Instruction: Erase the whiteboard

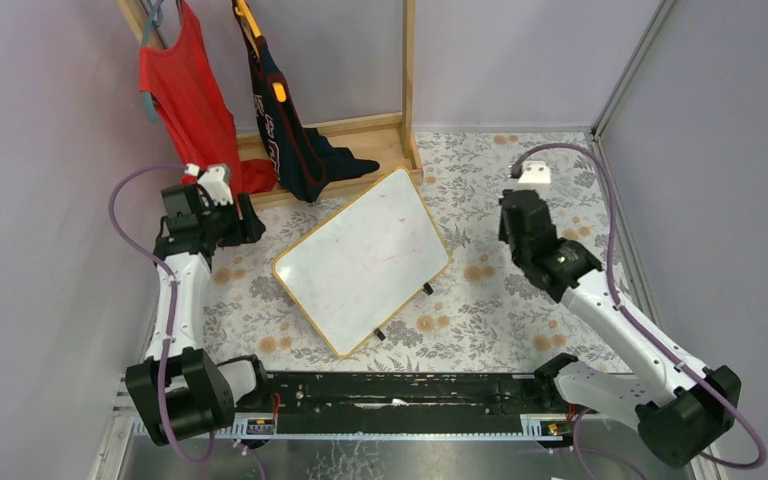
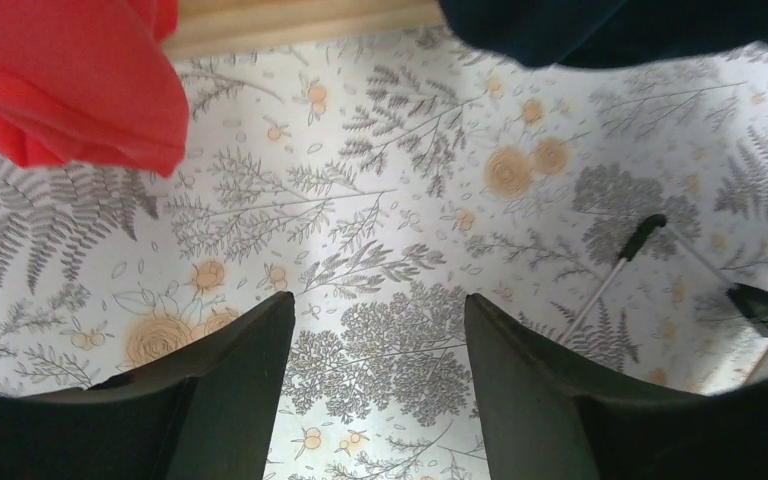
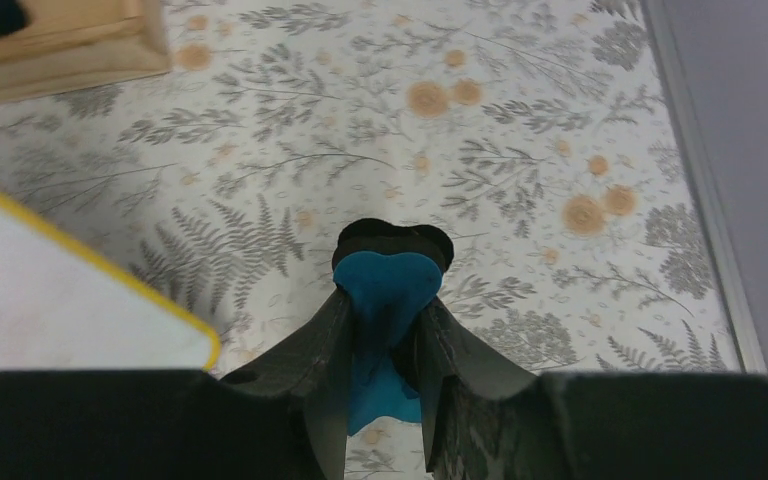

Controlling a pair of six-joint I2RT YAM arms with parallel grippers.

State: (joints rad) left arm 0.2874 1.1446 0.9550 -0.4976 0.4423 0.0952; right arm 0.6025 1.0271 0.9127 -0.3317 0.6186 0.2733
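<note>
Holding a blue eraser (image 3: 388,285) pinched in the right claw (image 3: 385,300), I judge the step in hand to be carrying it over to the whiteboard (image 1: 360,262), which stands propped up and skewed on the floral bench (image 1: 500,300) mid-scene, with its small black feet (image 1: 427,289) along the edge toward 4 o'clock. From above, the right claw hovers off the board at about 3 o'clock, not touching it. Through the right wrist camera the board's yellow-framed corner sits at 8 o'clock of the fingers. To do this well I would swing toward 9 o'clock, lower until the eraser's face meets the surface flat, then wipe in long overlapping strokes, pressing lightly so the board does not slide. The faint reddish traces near the middle seem to be what needs clearing. The left claw (image 2: 375,330) is spread wide and empty at the board's 9 o'clock, above bare bench. It could come in to steady the frame if the board skids. The red garment (image 1: 185,95) and dark garment (image 1: 275,120) on the wooden rack (image 1: 408,70) at 11 o'clock should be kept out of the sweep. The dark garment carries red and white lettering, but it is too small to read. I see no other label or brand.
</note>
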